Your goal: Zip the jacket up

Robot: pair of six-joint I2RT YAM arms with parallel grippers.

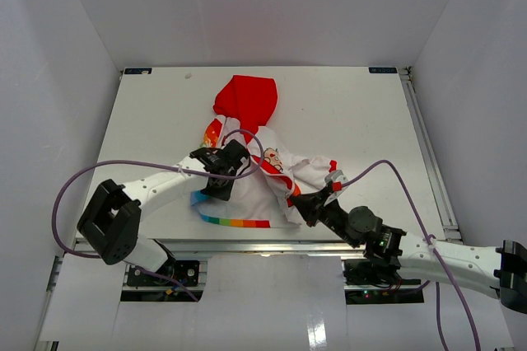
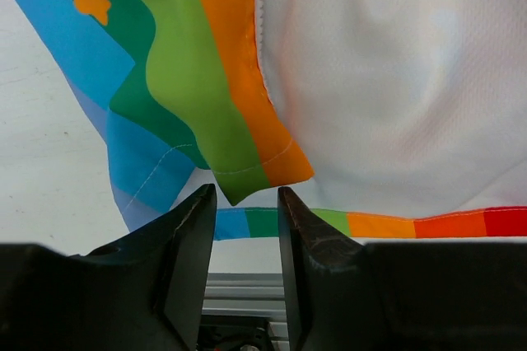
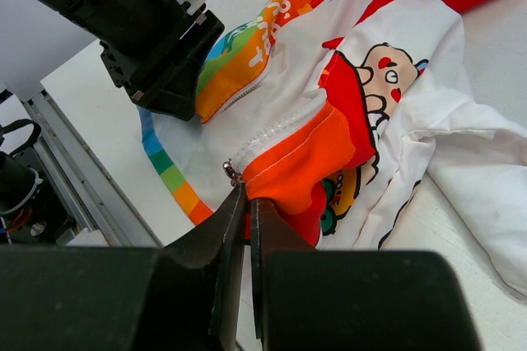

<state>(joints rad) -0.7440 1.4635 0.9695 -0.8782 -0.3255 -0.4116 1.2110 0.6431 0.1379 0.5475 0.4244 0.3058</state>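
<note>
The jacket (image 1: 247,182) lies crumpled in the middle of the table, with its red hood (image 1: 245,100) at the far side and its rainbow hem (image 1: 235,221) at the near side. My left gripper (image 1: 212,188) is at the jacket's left front panel. In the left wrist view it (image 2: 245,196) is open, and a green and orange fabric corner (image 2: 247,166) hangs just past the fingertips. My right gripper (image 1: 295,201) is at the jacket's lower right. In the right wrist view it (image 3: 249,199) is shut on the orange front edge (image 3: 305,161), right beside the metal zipper slider (image 3: 231,173).
The metal rail of the table's near edge (image 1: 263,245) runs just below the hem. The left arm's purple cable (image 1: 239,141) loops over the jacket. The left gripper body (image 3: 156,46) is close to my right gripper. White walls enclose the table.
</note>
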